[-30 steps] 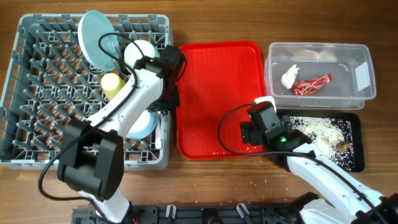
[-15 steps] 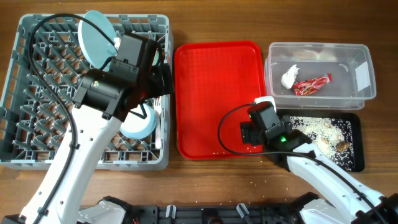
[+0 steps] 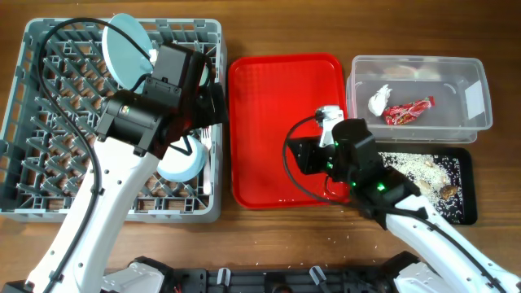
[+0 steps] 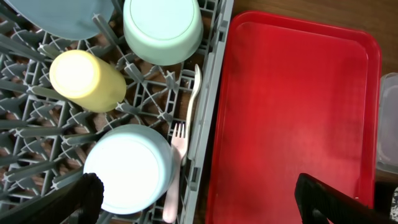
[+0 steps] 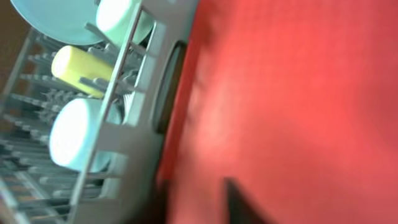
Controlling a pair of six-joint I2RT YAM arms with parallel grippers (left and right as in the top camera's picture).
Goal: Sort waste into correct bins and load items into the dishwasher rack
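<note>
Inside the dish rack (image 3: 32,163) sit the plate (image 3: 122,49), 2 bowls (image 4: 163,28), yellow cup (image 4: 87,79), spoon (image 4: 194,93) & fork (image 4: 175,162). Wrapper (image 3: 409,111) & tissue (image 3: 378,99) lie in the clear tub (image 3: 480,81), food scraps (image 3: 411,167) in the black tray (image 3: 468,191). Looks done. Left gripper (image 4: 202,196): apart, empty. Right gripper (image 3: 301,156): can't tell.

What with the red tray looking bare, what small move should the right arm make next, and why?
Probably draw the right gripper back off the red tray: wrapper and tissue lie in the clear tub, scraps in the black tray, the rack is loaded, so nothing seems left to pick.

Two bowls (image 4: 163,28); one plate (image 3: 126,45); one cup (image 4: 87,79); one fork (image 4: 176,165); one spoon (image 4: 194,93).
</note>
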